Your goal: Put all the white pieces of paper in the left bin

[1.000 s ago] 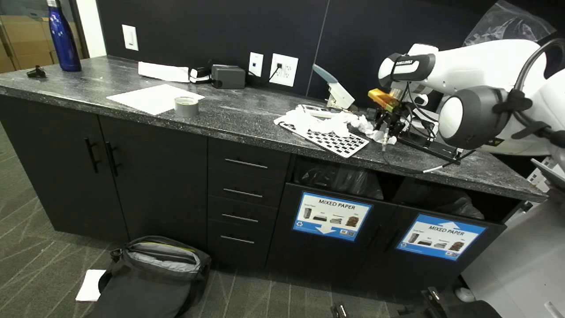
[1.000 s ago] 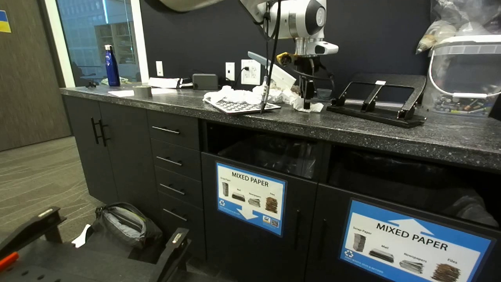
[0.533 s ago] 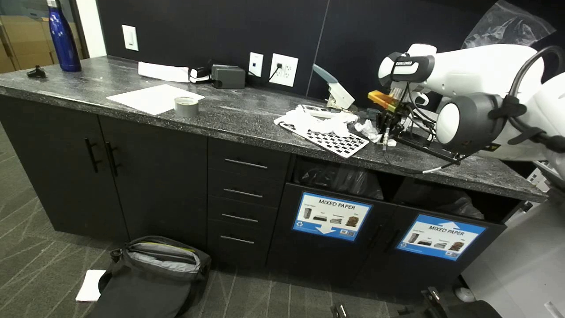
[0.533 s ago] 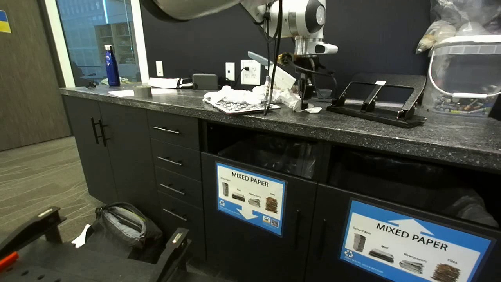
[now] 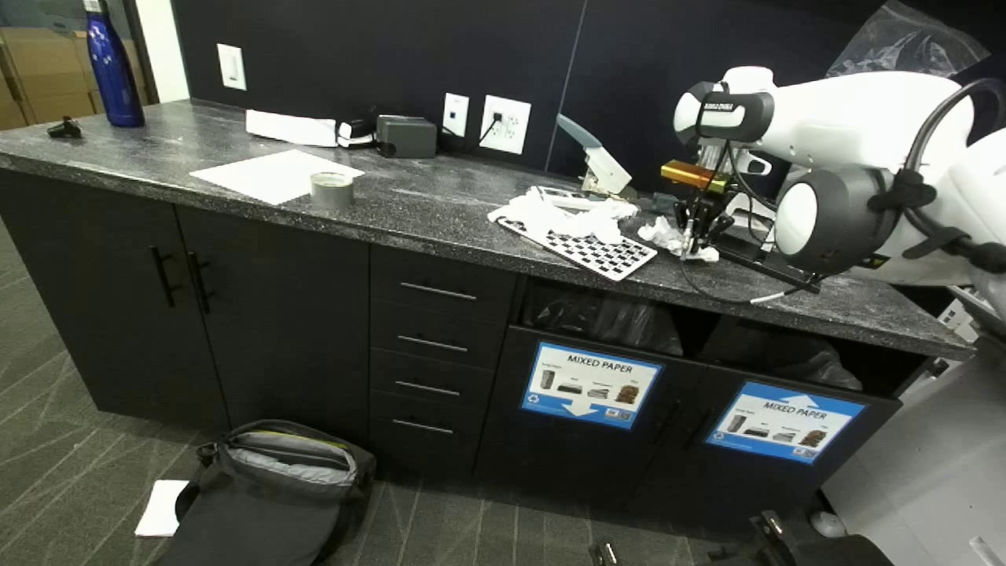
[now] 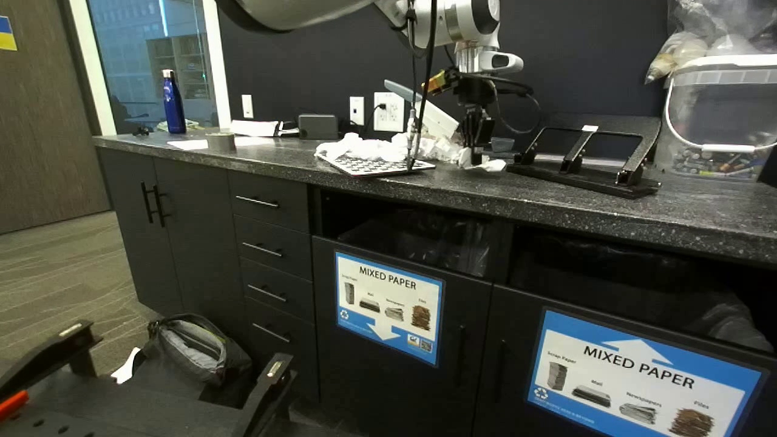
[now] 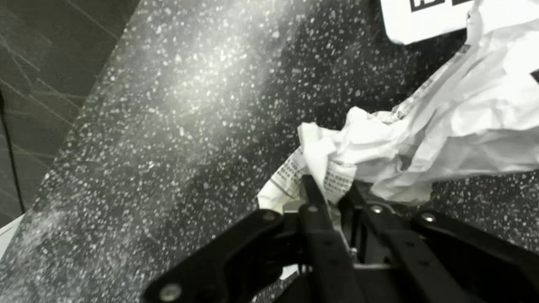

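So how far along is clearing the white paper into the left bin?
Done: nothing I can confirm; the left bin shows plastic liner, its contents hidden.
In hand: the fingers look closed on a crumpled paper piece.
Left: binning that, plus the white paper heaped on the checkered mat.

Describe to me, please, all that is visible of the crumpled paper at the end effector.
The crumpled paper is white, irregular and deeply creased, with small dark print on one end and along an edge. The end effector is closed on that printed end. The rest seems to lie on the dark speckled countertop, beside the checkered mat; whether it touches the mat is unclear. In the wrist view it runs out of the picture.
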Available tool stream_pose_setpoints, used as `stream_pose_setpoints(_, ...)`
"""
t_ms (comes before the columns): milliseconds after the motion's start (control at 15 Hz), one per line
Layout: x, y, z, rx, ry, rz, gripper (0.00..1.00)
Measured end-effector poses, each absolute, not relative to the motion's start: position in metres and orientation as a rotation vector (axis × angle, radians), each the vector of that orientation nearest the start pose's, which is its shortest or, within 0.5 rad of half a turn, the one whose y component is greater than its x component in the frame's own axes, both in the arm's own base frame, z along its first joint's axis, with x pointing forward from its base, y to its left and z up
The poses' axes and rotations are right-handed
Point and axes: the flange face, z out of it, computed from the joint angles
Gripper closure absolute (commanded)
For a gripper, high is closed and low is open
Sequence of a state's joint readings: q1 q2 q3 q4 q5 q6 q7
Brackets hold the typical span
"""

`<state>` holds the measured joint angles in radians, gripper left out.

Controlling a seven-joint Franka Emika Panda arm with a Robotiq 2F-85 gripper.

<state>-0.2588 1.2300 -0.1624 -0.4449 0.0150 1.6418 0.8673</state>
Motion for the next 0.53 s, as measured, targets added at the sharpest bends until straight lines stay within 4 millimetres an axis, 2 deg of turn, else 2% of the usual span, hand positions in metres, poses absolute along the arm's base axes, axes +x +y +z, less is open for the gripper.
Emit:
stream_pose_setpoints(267, 0.758, -0.259, 0.340, -2.805, 1.866, -0.149, 0.87)
stream_pose_setpoints(533, 0.750, -0.253, 0.366, -2.895, 1.626, -0.028, 0.86)
